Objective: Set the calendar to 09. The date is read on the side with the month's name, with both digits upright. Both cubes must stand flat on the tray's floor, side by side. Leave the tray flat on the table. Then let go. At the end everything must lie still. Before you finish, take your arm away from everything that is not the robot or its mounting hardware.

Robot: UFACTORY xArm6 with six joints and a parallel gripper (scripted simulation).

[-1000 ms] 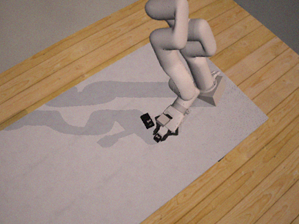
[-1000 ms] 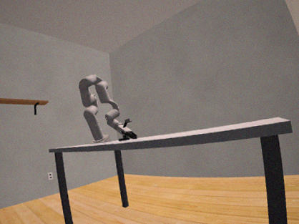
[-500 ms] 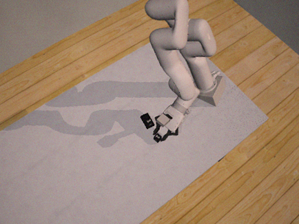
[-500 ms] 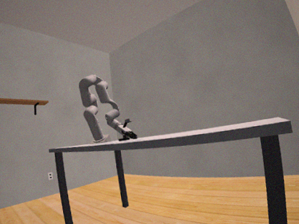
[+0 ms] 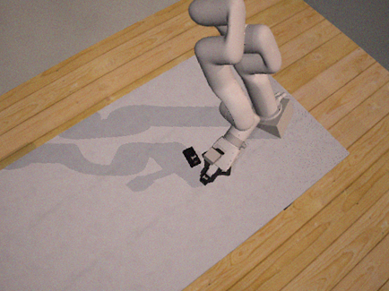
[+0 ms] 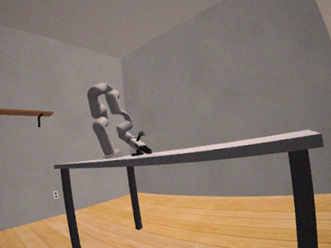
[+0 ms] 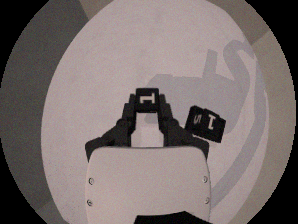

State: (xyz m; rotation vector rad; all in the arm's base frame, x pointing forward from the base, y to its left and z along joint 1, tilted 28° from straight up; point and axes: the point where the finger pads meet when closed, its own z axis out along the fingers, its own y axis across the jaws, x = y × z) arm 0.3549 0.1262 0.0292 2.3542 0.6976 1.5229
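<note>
Wrist view: the gripper [image 5: 205, 177] [image 6: 147, 150] [image 7: 147, 101] is clenched on a black cube [image 5: 205, 179] [image 7: 147, 99] with a sideways 1. The dark calendar piece [image 5: 192, 157] [image 6: 137, 153] [image 7: 205, 124], showing another 1, sits just beside the gripper on the tabletop [image 5: 115, 224] [image 6: 228, 144] [image 7: 95, 80], between its long edges, nearer the short edge by the arm's base [image 5: 279, 133] [image 6: 118, 153].

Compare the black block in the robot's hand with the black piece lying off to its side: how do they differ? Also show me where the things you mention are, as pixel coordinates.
The black block [image 5: 205, 178] [image 7: 147, 100] is pinched in the hand [image 5: 206, 176] [image 6: 148, 151] [image 7: 147, 101]; the black piece [image 5: 192, 156] [image 6: 136, 153] [image 7: 206, 125] sits outside it. The block shows one pale mark, the piece two. The block looks smaller, the piece wider. Both are black with pale markings.
</note>
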